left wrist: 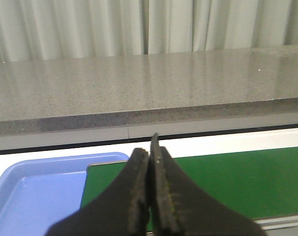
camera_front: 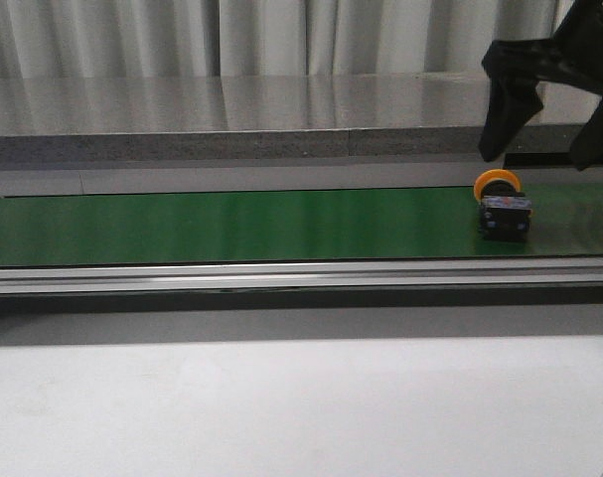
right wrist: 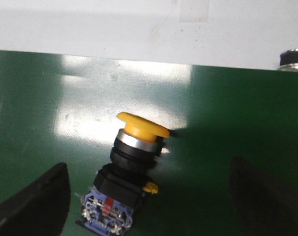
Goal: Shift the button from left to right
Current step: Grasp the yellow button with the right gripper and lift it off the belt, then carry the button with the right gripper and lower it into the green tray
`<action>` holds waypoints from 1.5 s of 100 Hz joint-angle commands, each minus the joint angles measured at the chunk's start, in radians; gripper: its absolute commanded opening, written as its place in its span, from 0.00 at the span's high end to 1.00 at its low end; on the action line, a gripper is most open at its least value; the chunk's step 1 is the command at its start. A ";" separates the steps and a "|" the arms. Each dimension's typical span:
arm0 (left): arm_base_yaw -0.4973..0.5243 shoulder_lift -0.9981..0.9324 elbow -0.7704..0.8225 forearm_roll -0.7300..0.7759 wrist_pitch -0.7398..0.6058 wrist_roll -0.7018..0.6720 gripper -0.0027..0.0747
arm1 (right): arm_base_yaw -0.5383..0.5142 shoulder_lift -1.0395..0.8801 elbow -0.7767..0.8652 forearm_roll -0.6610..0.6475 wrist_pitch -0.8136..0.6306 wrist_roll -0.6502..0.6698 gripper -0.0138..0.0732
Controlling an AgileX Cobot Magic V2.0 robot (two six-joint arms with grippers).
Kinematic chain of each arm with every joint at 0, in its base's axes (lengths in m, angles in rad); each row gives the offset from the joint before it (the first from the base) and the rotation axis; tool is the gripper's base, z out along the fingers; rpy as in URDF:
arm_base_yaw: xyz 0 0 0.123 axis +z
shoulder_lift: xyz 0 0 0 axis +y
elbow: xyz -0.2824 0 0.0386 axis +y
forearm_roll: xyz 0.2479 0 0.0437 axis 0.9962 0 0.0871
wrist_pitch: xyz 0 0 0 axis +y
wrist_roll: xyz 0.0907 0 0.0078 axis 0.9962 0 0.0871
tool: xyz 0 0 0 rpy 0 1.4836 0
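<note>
Your right gripper [camera_front: 544, 149] hangs with its fingers [right wrist: 33, 206] spread wide above the button [camera_front: 502, 204], touching nothing; the button lies tipped on its side on the green belt [camera_front: 231, 227] near the right edge of the worktop, yellow cap [right wrist: 143, 126] toward the far side. Your left gripper [left wrist: 151, 191] is pressed together and empty, over the belt's left end, just beside a blue tray [left wrist: 38, 184].

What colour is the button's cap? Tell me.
Yellow-orange; the button's cap shows best in the right wrist view.
</note>
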 commanded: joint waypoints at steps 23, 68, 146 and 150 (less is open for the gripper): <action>-0.010 0.011 -0.028 -0.004 -0.090 -0.001 0.99 | 0.000 0.052 -0.037 -0.020 -0.048 -0.014 0.10; -0.010 0.011 -0.028 -0.004 -0.090 -0.001 0.99 | -0.001 0.067 -0.040 -0.043 0.062 -0.014 0.68; -0.010 0.011 -0.028 -0.004 -0.090 -0.001 0.99 | -0.328 0.048 -0.389 -0.116 0.318 -0.243 0.69; -0.010 0.011 -0.028 -0.004 -0.090 -0.001 0.99 | -0.356 0.050 -0.389 -0.108 0.318 -0.270 0.69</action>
